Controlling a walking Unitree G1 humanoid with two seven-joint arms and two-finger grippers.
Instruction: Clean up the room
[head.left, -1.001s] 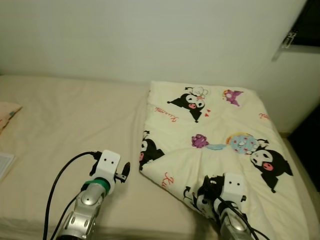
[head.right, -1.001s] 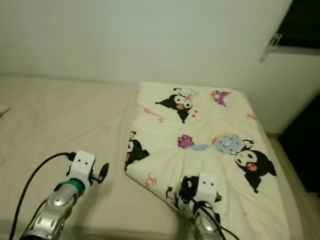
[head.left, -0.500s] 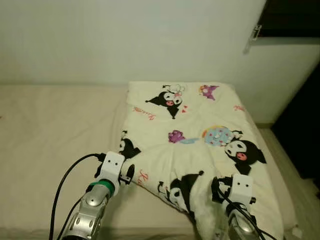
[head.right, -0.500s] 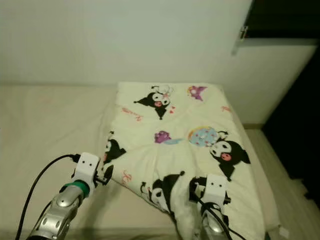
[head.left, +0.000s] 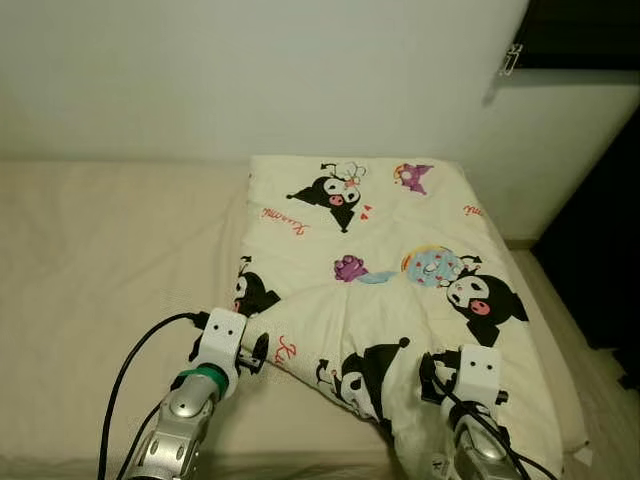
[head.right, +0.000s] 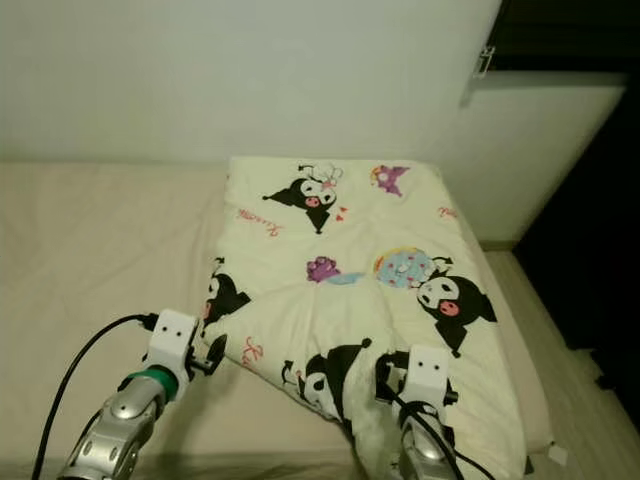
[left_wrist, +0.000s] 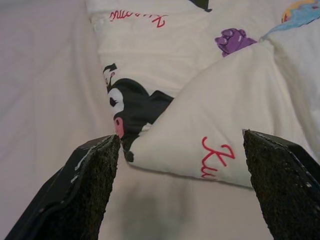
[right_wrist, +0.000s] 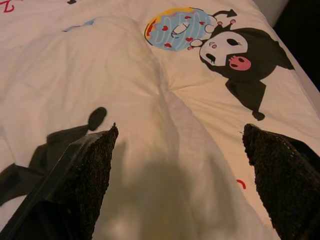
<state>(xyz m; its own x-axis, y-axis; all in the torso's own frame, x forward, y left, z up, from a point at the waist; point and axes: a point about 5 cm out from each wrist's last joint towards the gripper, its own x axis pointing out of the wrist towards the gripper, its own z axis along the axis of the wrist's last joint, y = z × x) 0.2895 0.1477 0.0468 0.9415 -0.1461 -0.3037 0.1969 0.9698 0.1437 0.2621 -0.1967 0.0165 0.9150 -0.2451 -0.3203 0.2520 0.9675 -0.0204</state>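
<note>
A cream blanket (head.left: 400, 250) printed with black cartoon figures covers the right part of the bed, and one corner (left_wrist: 210, 125) of it is folded back toward the front. My left gripper (head.left: 256, 351) hovers low at that folded corner, open, with the corner lying just ahead between its fingers (left_wrist: 95, 170). My right gripper (head.left: 430, 376) is above the bunched front part of the blanket (right_wrist: 150, 100), also open, with the fingers (right_wrist: 90, 160) wide apart and nothing held.
The beige bed sheet (head.left: 100, 250) spreads bare to the left. A white wall (head.left: 250, 70) runs behind the bed. A dark gap (head.left: 600, 280) lies past the bed's right edge, under a window ledge (head.left: 560, 80).
The view has swung right. My left gripper stood apart from the blanket a second ago and is now at its folded corner. The blanket's front part is more bunched by my right gripper.
</note>
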